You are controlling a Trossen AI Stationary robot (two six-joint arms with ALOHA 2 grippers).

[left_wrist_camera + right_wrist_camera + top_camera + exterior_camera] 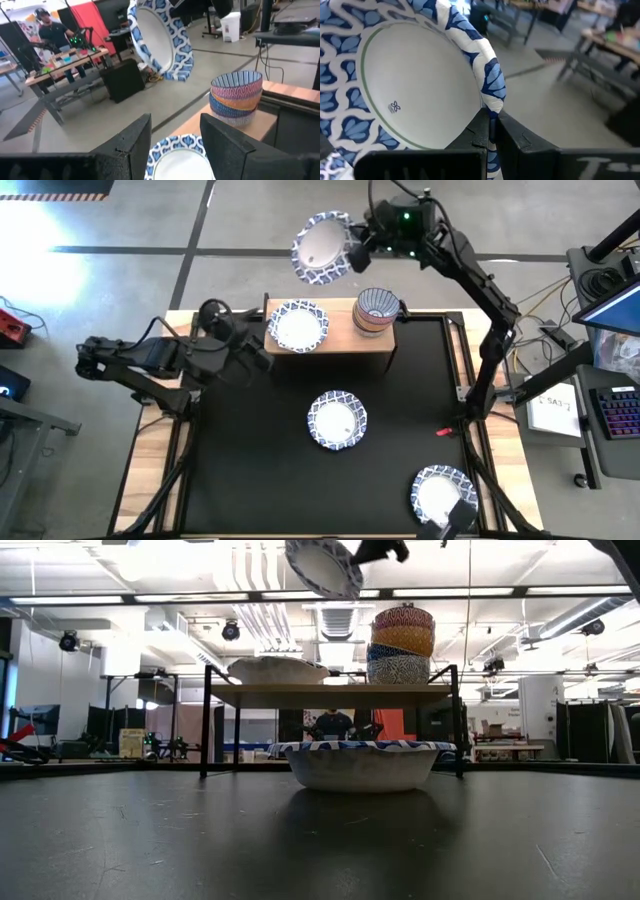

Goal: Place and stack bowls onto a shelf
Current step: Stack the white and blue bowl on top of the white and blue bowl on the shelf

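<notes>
Right tool (490, 127) clamped on white bowl (322, 248) rim, bowl tilted above shelf (330, 345); left tool (175, 137) apart beside shelf.

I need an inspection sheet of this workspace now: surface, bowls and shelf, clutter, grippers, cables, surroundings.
Surface: black table, wooden edges.
Job's things: shelf holds one white bowl and a stack of four small bowls; two white bowls on the table, centre and near corner; the fourth is held tilted above the shelf.
Clutter: small red item.
Grippers: right gripper shut on the held bowl's rim; left gripper open beside the shelf.
Cables: several on the floor.
Surroundings: person at a bench.
</notes>
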